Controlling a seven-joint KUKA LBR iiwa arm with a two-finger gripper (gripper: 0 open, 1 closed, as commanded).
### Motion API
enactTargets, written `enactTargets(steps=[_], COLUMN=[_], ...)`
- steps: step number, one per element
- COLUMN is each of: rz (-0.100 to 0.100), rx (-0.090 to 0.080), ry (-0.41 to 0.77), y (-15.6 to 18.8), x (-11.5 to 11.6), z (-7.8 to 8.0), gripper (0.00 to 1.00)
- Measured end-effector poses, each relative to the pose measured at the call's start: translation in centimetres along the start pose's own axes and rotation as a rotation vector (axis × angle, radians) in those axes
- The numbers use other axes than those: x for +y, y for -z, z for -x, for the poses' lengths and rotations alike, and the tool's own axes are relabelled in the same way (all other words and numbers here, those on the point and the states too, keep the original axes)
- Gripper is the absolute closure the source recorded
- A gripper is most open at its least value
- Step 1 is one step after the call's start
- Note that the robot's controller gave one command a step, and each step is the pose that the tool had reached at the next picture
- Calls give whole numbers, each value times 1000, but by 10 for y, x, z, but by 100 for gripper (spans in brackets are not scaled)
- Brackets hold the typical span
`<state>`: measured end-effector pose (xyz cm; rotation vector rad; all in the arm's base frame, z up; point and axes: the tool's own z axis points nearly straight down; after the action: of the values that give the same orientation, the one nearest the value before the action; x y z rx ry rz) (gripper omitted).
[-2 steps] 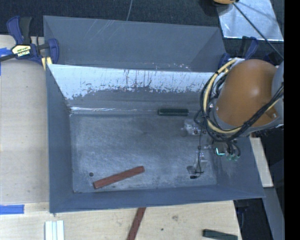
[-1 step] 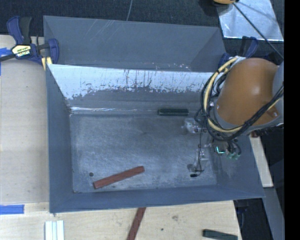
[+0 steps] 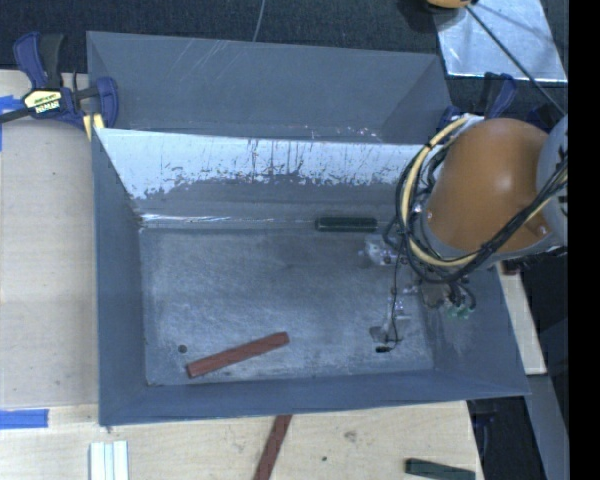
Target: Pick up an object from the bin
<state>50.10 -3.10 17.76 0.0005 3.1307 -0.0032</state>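
Note:
My gripper (image 3: 388,336) hangs low over the right end of the bin floor, under the arm's orange dome. Nothing lies directly beneath it. A flat reddish-brown stick (image 3: 238,355) rests on the floor near the front edge, well to the gripper's left, tilted slightly up to the right. A short dark bar (image 3: 345,224) lies along the foot of the back wall, behind the gripper and a little to its left.
A tiny dark speck (image 3: 183,349) sits on the floor just left of the stick. The bin's sloping right wall is close beside the gripper. The arm and its cables cover the right rim.

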Motion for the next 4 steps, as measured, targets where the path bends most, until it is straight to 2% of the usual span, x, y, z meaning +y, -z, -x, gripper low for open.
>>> enactTargets(steps=[1, 2, 3, 4], rz=[6, 3, 2, 2], rx=[18, 9, 7, 7], ry=[151, 79, 80, 80], y=[-25, -106, -106, -106], x=[-13, 66, 66, 66], z=[0, -16, -15, -15], gripper=[0, 100, 0, 0])
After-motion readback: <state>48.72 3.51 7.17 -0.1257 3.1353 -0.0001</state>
